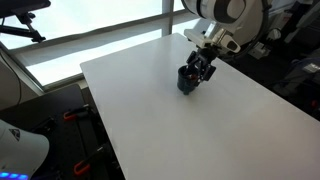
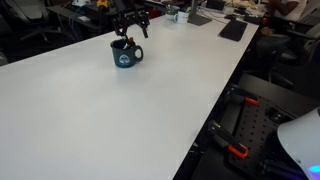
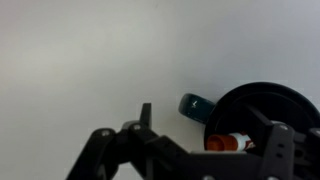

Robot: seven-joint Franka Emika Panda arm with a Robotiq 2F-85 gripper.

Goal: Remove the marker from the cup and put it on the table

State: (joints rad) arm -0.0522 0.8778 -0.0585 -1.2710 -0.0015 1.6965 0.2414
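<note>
In an exterior view the white table (image 2: 120, 120) fills the near ground. Its long right edge runs away from the camera, and below this edge stand dark frames with red parts (image 2: 238, 150). All the near half of the tabletop is bare, so on this side there is wide room.

Farther on stands the mug (image 2: 125, 57), dark teal-green with a pale mark on its wall. It is upright and its handle (image 2: 139, 55) points toward the right edge. In both exterior views the mug is well inside the table, closer to the far end where the arm comes in. Bare surface lies on every side of it.

The marker (image 3: 228, 143) is inside the mug. In the wrist view it shows from above as a short orange-red piece with a white band, low in the opening on the side toward the handle. Its long axis therefore goes mostly upward, out of the mug. How much it leans, the pictures do not tell.

The gripper (image 2: 131, 31) hangs just above the mug's rim. Its jaws are spread wide: in the wrist view the two dark fingers (image 3: 100, 145) stand far apart, with the marker between them and not touched.

Beyond the far edge are desks with dark equipment (image 2: 232, 30).
</note>
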